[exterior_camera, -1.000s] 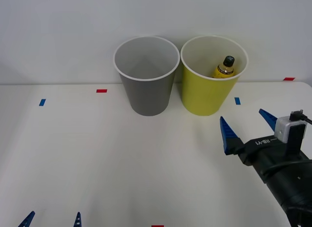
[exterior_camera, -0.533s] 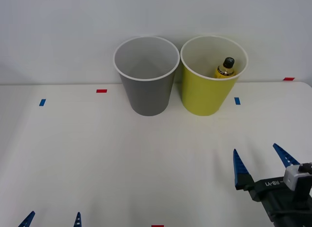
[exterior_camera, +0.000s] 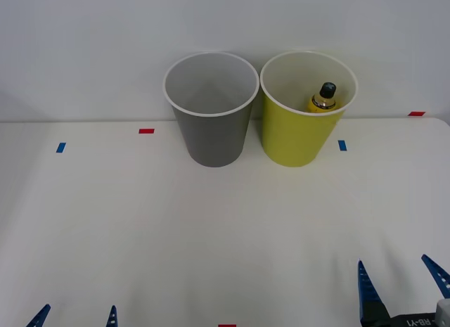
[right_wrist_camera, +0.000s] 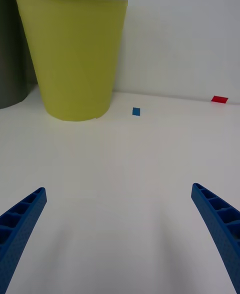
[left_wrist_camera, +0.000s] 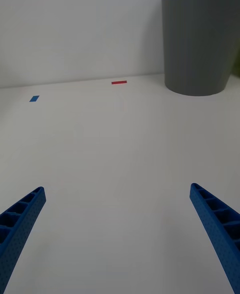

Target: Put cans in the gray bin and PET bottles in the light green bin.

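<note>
Yellow PET bottle (exterior_camera: pixel 323 98) standing inside the light green bin (exterior_camera: pixel 304 133), beside the gray bin (exterior_camera: pixel 211 123) at the table's (exterior_camera: pixel 211 235) far edge. Right gripper (exterior_camera: pixel 401 288), near edge: fingers spread wide, holding nothing. Left gripper (exterior_camera: pixel 76 316): likewise wide apart and empty.

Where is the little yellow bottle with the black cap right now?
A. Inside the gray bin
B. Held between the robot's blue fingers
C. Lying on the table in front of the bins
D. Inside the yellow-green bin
D. The front view shows the yellow bottle standing inside the light green bin, its black cap poking up near the rim, while the gray bin beside it looks empty.
</note>
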Controlling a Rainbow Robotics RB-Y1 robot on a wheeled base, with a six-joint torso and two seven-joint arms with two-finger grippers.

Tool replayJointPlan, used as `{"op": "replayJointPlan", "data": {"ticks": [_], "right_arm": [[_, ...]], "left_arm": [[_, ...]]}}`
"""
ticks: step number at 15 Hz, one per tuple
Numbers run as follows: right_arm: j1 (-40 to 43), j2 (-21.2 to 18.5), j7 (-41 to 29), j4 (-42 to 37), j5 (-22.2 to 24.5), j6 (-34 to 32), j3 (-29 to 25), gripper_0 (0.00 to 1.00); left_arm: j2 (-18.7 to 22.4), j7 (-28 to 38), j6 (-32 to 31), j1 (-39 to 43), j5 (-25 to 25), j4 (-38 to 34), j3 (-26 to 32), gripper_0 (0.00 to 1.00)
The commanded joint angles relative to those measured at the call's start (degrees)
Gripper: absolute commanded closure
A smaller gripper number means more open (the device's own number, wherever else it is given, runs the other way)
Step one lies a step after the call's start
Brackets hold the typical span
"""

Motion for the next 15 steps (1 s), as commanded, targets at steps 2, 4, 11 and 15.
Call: {"op": "replayJointPlan", "data": {"ticks": [2, 4, 11, 15], "right_arm": [[7.2, -0.2, 0.1, 0.0, -1.0, -3.6, 1.0, 0.0], [9.5, -0.1, -0.3, 0.0, -1.4, -4.8, 1.3, 0.0], [10.4, -0.1, -2.4, 2.5, -0.4, -7.9, 1.0, 0.0], [10.4, 0.0, -2.5, 2.5, -0.2, -7.9, 1.0, 0.0]], "left_arm": [[0.0, 0.0, 0.0, 0.0, 0.0, 0.0, 0.0, 0.0], [0.0, 0.0, 0.0, 0.0, 0.0, 0.0, 0.0, 0.0], [0.0, 0.0, 0.0, 0.0, 0.0, 0.0, 0.0, 0.0], [0.0, 0.0, 0.0, 0.0, 0.0, 0.0, 0.0, 0.0]]}}
